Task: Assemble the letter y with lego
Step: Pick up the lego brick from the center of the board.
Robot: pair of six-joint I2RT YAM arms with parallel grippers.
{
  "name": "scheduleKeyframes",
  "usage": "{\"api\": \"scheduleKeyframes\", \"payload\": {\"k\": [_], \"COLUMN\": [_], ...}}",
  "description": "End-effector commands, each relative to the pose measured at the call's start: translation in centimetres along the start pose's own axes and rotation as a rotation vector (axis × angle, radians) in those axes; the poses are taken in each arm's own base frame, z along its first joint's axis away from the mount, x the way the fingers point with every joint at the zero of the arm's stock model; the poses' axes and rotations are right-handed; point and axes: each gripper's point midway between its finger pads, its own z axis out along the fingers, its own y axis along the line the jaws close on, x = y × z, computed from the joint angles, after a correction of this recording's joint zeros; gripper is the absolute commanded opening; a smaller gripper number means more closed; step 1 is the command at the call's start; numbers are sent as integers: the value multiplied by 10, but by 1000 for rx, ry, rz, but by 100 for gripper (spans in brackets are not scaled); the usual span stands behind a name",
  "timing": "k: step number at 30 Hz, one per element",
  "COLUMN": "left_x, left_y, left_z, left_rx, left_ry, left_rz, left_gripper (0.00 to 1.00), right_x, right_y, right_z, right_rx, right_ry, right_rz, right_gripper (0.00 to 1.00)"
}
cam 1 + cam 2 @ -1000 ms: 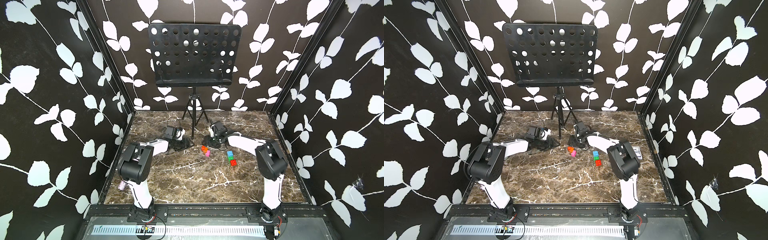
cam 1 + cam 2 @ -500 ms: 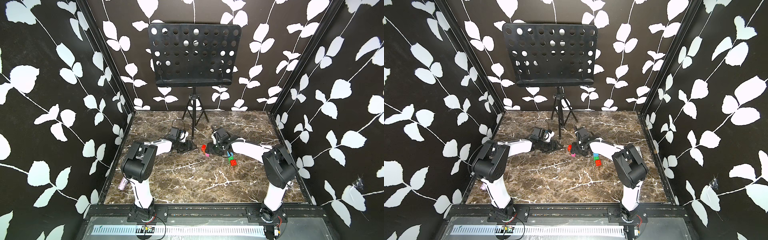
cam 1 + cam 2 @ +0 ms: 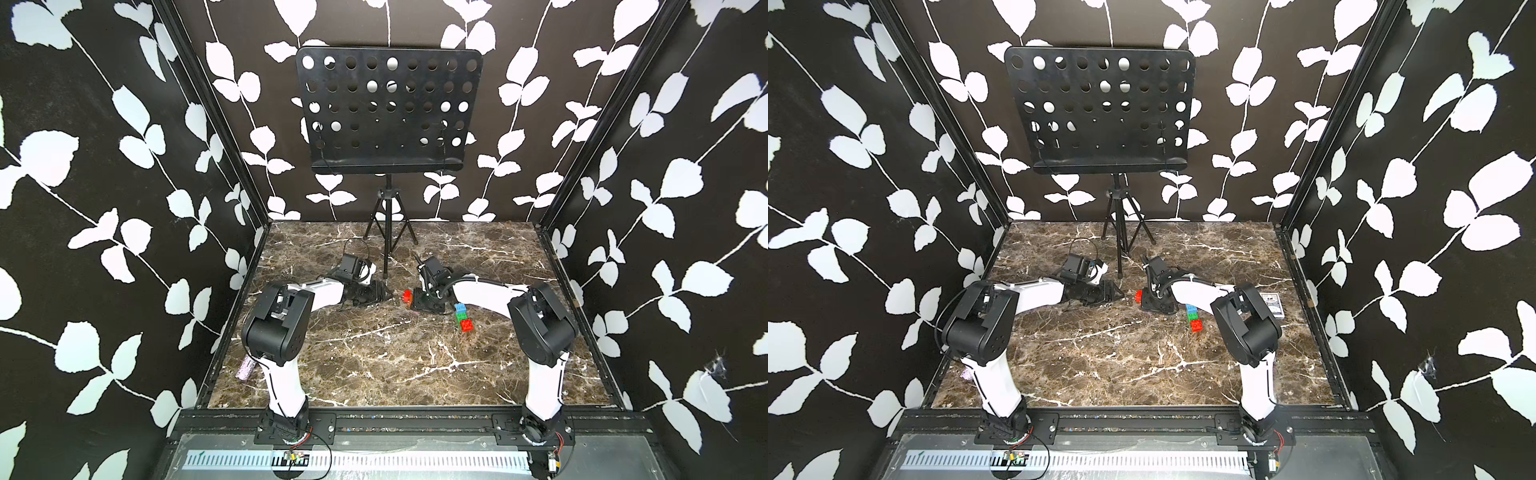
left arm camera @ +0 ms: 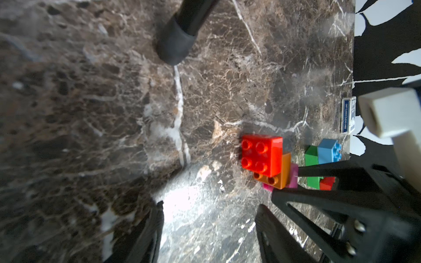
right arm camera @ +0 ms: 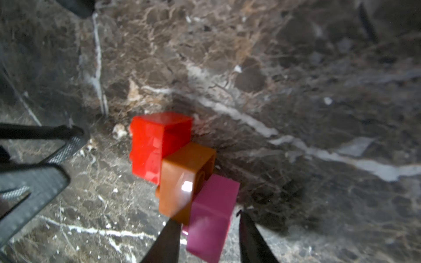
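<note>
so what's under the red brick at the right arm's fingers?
An orange brick, stepped out so two studs show, then a pink brick below it. Their joined faces are covered; the right fingers flank the pink.

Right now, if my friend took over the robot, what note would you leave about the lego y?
Left gripper: open, empty, beside the bricks.
Right gripper: fingers either side of the pink brick; firm grip unclear.
Done: red brick, orange brick and pink one joined in a stepped chain; separately, green brick with blue brick and second red brick at its ends.
Left: join both pieces into the y.
</note>
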Motion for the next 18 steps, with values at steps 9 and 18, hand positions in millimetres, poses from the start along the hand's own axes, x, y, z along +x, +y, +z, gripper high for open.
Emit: {"api": "scheduleKeyframes", "payload": {"k": [9,18], "left_x": [-9,-20], "left_y": [-21,-65], "left_z": [-16,-29], "left_rx": [68,273], "left_ry": [-37,-80], "left_rz": [35,83], "left_gripper": [66,74], "right_x": [-14,-23], "right_y": [14,35], "right_z": [-19,-37], "right_rx": [-114,-404], "right_ry": [-132,-286], "right_rz": [27,116], "right_gripper": [23,21]}}
